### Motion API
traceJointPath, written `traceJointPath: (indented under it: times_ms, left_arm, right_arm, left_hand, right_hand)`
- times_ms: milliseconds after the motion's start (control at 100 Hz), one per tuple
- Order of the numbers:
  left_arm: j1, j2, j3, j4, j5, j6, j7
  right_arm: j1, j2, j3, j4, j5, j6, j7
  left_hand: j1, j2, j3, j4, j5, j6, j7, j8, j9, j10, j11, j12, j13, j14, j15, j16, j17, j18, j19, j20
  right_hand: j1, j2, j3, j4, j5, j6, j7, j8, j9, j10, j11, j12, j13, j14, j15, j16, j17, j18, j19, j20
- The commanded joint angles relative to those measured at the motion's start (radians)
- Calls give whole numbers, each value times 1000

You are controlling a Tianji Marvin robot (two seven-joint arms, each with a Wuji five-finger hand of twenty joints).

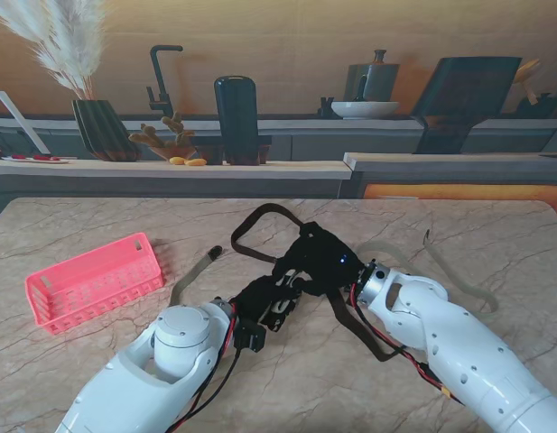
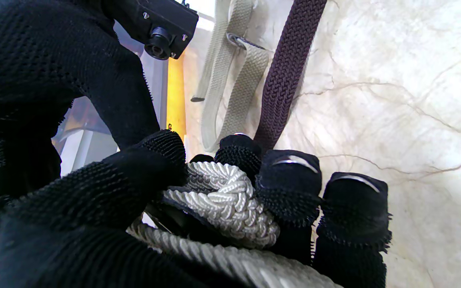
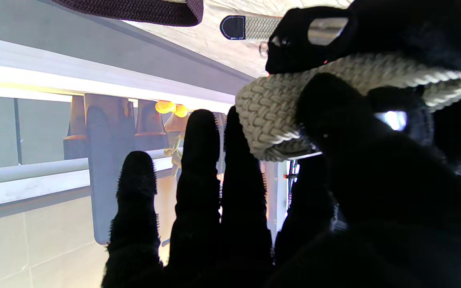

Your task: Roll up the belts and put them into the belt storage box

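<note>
A cream braided belt (image 2: 222,200) is partly rolled into a coil between my two black-gloved hands at the table's middle. My left hand (image 1: 264,305) is shut on the coil, its fingertips (image 2: 288,176) curled over it. My right hand (image 1: 321,255) meets it from the right, thumb (image 3: 334,132) pressing the coil (image 3: 268,120) against its straight fingers (image 3: 198,172). A dark brown belt (image 1: 260,216) loops on the table just beyond the hands and runs under my right wrist. The pink slatted storage box (image 1: 93,280) sits on my left, with no belt visible in it.
A beige webbing belt (image 1: 190,278) with a dark tip lies between the box and my left hand. Another pale strap (image 1: 459,287) trails on the table to the right. Beyond the table's far edge stands a counter with a vase, a dark bottle and a bowl.
</note>
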Motion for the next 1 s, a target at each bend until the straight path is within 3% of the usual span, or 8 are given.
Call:
traceJointPath:
  times_ms: [0, 90, 160, 230, 390, 510, 850, 990]
  left_arm:
    - [6, -5, -9, -14, 2, -8, 5]
    - [10, -4, -12, -16, 11, -25, 12]
    - [13, -4, -13, -17, 22, -41, 20]
    - [15, -4, -17, -17, 31, -58, 28]
    - [22, -2, -26, -22, 46, -68, 38]
    - [25, 1, -28, -20, 57, -82, 35]
    - [35, -4, -35, -14, 27, -82, 42]
    - [42, -11, -39, -11, -5, -90, 59]
  right_arm:
    - [-2, -5, -7, -4, -1, -1, 7]
    - [-6, -8, -4, -2, 6, 16, 8]
    - [-11, -10, 0, -2, 8, 39, -4]
    - [-20, -16, 9, -5, 17, 64, -15]
    - [-47, -26, 33, -19, 42, 118, -19]
    - [-57, -31, 37, -23, 50, 154, -28]
    - [-78, -44, 41, -25, 65, 248, -73]
    - [-90, -42, 53, -33, 51, 274, -87]
  left_hand:
    - [22, 85, -69, 9, -1, -9, -42, -25, -5, -12, 11, -7, -8, -12, -4, -8, -18, 43, 17, 12]
    - [-6, 155, -238, 31, -8, -9, -141, -71, -60, 1, -46, -14, -83, 36, -82, 3, -102, 55, -64, 35]
    - [-6, 233, -426, 25, -3, -4, -213, -81, -105, 31, -101, -25, -143, 71, -150, 11, -165, 56, -125, 53]
    - [14, 269, -519, 32, -8, -3, -267, -123, -151, 38, -173, -59, -201, 106, -227, 5, -229, 47, -179, 52]
    - [45, 247, -510, 39, -6, -12, -314, -178, -200, 37, -249, -105, -247, 113, -285, 2, -270, 29, -219, 44]
    - [55, 228, -542, 24, -5, -19, -368, -256, -255, 43, -355, -203, -306, 102, -351, 12, -323, 2, -279, 12]
    - [122, 251, -512, 32, 25, -15, -411, -314, -268, 52, -459, -338, -388, 108, -456, 9, -402, -32, -378, -42]
    - [92, 242, -573, 20, -5, -24, -455, -351, -348, 56, -537, -402, -507, 117, -589, -18, -506, -44, -483, -95]
  right_hand:
    - [-29, 55, 2, -58, 191, -3, 244, 39, 112, -49, 49, 44, 36, -20, 45, 29, 10, 20, 30, 9]
    - [-24, 57, 20, -63, 203, 30, 248, 37, 126, -20, 61, 47, 56, -19, 70, 41, 23, 26, 42, 11]
    - [-15, 67, 25, -64, 203, 64, 246, 47, 142, 18, 89, 33, 82, -16, 101, 53, 35, 30, 56, 10]
    - [-8, 82, 23, -62, 195, 91, 243, 58, 172, 40, 125, 17, 116, -7, 135, 67, 47, 24, 67, 6]
    - [10, 100, 7, -54, 185, 126, 240, 72, 175, 60, 194, 1, 121, 10, 200, 102, 45, 35, 92, 4]
    - [19, 102, 4, -49, 183, 146, 239, 74, 171, 71, 212, -1, 122, 22, 220, 111, 44, 45, 102, 4]
    - [40, 100, -3, -28, 180, 196, 239, 72, 161, 104, 268, -1, 120, 54, 288, 133, 39, 65, 146, 2]
    - [48, 94, -2, -21, 183, 215, 239, 71, 158, 119, 289, 1, 123, 70, 313, 140, 37, 76, 164, -1]
